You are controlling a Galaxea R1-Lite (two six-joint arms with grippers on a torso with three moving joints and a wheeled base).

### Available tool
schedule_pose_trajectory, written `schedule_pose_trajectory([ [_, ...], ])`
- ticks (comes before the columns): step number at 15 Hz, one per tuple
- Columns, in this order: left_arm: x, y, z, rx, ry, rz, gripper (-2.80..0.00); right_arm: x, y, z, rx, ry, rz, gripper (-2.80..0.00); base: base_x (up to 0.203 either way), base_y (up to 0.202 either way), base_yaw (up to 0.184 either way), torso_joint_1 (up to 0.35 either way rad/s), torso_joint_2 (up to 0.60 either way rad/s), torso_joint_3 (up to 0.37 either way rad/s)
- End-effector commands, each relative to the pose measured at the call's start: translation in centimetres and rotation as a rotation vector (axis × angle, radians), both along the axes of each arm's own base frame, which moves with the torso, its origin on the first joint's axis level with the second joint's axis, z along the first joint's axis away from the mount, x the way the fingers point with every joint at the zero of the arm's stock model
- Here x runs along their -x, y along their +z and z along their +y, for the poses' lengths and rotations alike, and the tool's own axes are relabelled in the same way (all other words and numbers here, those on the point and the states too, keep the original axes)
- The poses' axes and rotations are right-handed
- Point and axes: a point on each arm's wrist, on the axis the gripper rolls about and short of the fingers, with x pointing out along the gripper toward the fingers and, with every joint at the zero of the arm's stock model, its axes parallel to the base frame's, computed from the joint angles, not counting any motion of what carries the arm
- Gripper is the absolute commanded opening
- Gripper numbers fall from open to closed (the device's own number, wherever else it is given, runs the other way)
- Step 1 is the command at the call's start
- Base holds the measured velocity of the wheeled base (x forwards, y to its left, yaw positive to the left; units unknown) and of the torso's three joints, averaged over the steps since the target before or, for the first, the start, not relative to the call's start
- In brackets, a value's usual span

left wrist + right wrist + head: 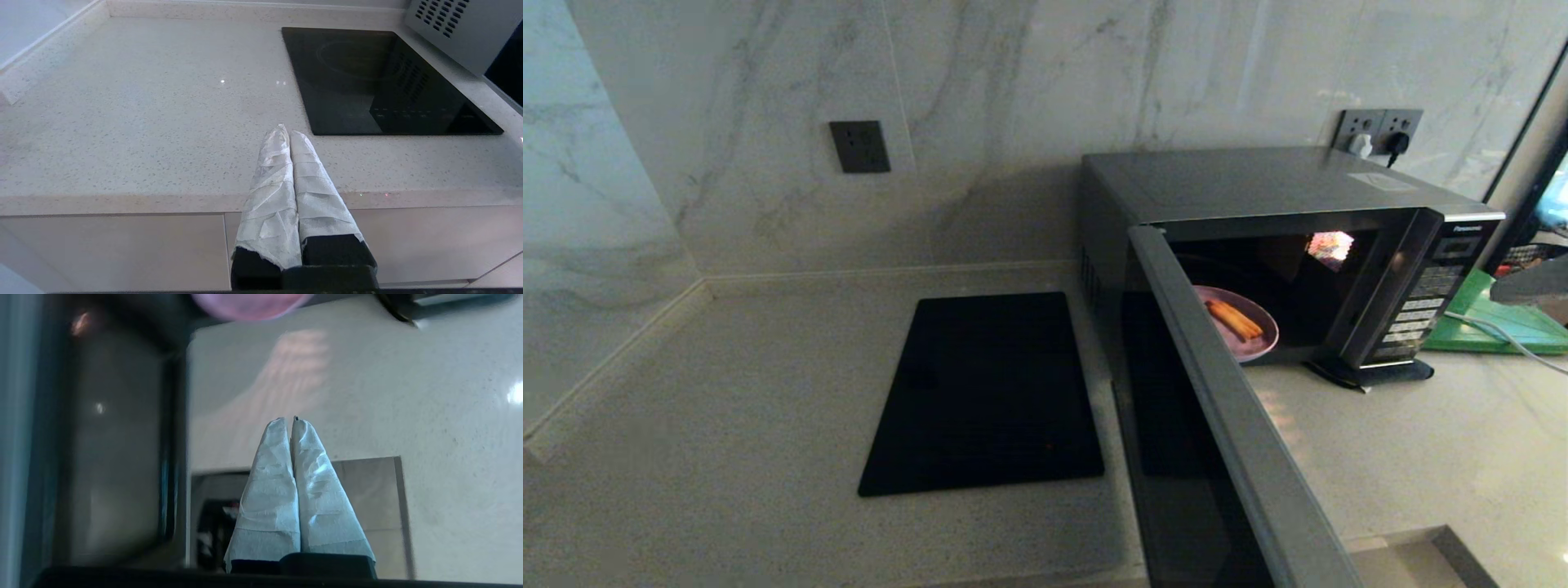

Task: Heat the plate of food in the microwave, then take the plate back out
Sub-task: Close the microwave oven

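I'm seeing the plate of food (1241, 325) sitting inside the microwave (1258, 196), door swung open toward six o'clock. Right gripper (291, 420) and left gripper (286, 131) are both hovering pressed together, empty.

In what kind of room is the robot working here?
Most likely a home kitchen: a microwave with its door open stands on a speckled stone countertop, beside a flat black glass cooktop, with marble-look wall tiles behind.

Brushed-metal microwave (1241, 184), glossy black glass cooktop (984, 392), polished speckled stone counter (727, 425), crinkled cloth-wrapped left pincer (286, 134).
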Motion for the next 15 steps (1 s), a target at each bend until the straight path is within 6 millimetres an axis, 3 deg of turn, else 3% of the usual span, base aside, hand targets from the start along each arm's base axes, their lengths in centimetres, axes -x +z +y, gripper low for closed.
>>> schedule_pose_trajectory([
  [1, 0.0, 0.0, 0.0, 0.001, 0.001, 0.001, -2.8, 2.1, 1.9, 1.2, 0.002, 0.118, -0.028, -2.8, 0.0, 0.0, 0.0, 0.0, 0.0, 0.0],
  [5, 0.0, 0.0, 0.0, 0.001, 0.001, 0.001, -2.8, 3.9, 4.0, 4.0, -0.098, 0.396, 0.011, -2.8, 0.0, 0.0, 0.0, 0.0, 0.0, 0.0],
  [9, 0.0, 0.0, 0.0, 0.001, 0.001, 0.001, -2.8, 2.7, 3.3, 6.3, -0.255, 0.641, 0.139, -2.8, 0.0, 0.0, 0.0, 0.0, 0.0, 0.0],
  [15, 0.0, 0.0, 0.0, 0.001, 0.001, 0.001, -2.8, 2.2, 2.0, 10.2, -0.318, 0.883, 0.281, -2.8, 0.0, 0.0, 0.0, 0.0, 0.0, 0.0],
])
